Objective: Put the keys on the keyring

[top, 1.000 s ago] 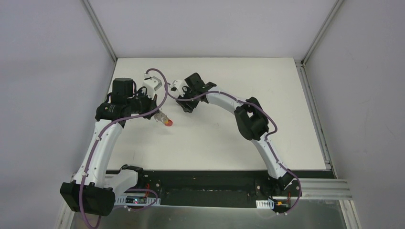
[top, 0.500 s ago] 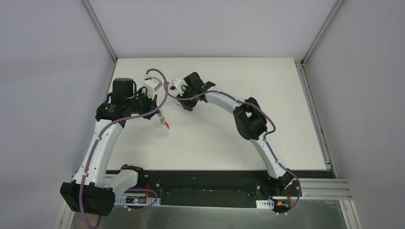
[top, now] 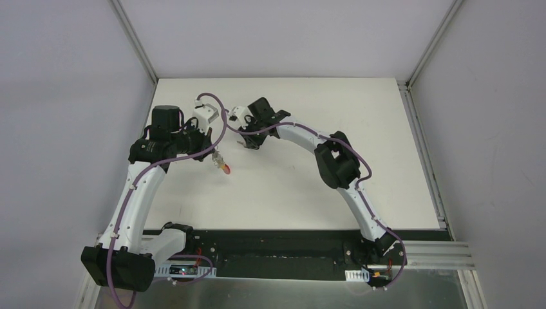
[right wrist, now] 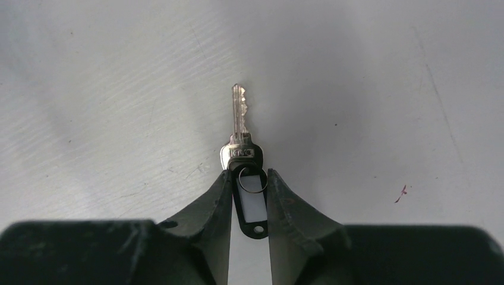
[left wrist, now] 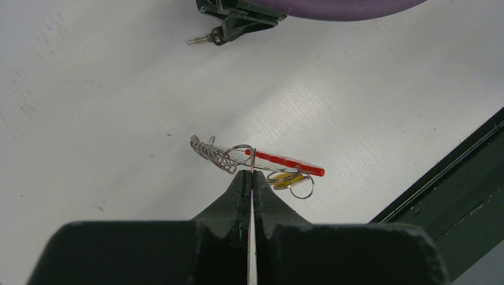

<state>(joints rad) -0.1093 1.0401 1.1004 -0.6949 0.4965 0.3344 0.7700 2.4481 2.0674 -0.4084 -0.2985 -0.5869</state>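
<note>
Toward the desk's far-left corner, key [right wrist: 239,127] lies flat on the desk [top: 309,193], well short of the left edge. Keyring [left wrist: 238,159] hangs in the air near it, apart, on the left-edge side.

Right gripper [right wrist: 248,175]: set over the key's tail end. The jaws stand narrow either side of a black-rimmed white tag [right wrist: 252,206] linked to the key head by a small ring [right wrist: 245,173]. Hardly any gap shows. Cannot tell whether the pads already bite.

Left gripper [left wrist: 251,173]: jaws fully closed, pinching one wire loop of the keyring. Red band [left wrist: 285,161] juts to one side of the tips, the coil of loops [left wrist: 208,151] to the other. The bunch is lifted off the desk.

Key axis: long axis runs straight along the right gripper's reach. The blade points away from the fingers, head and tag toward them. The top view shows the key only as a small sliver.

Step in hand, my reading: securing the key.
- The tag is a loose link, so a key held by it will dangle.
- Centre the pads on the tag's side edges and press squarely so it doesn't squirt out.
- Lift slowly and let any swing die.
- Leave the small ring clear of the pads; it likely has to meet a loop.
- Hold the left grip steady.
</note>
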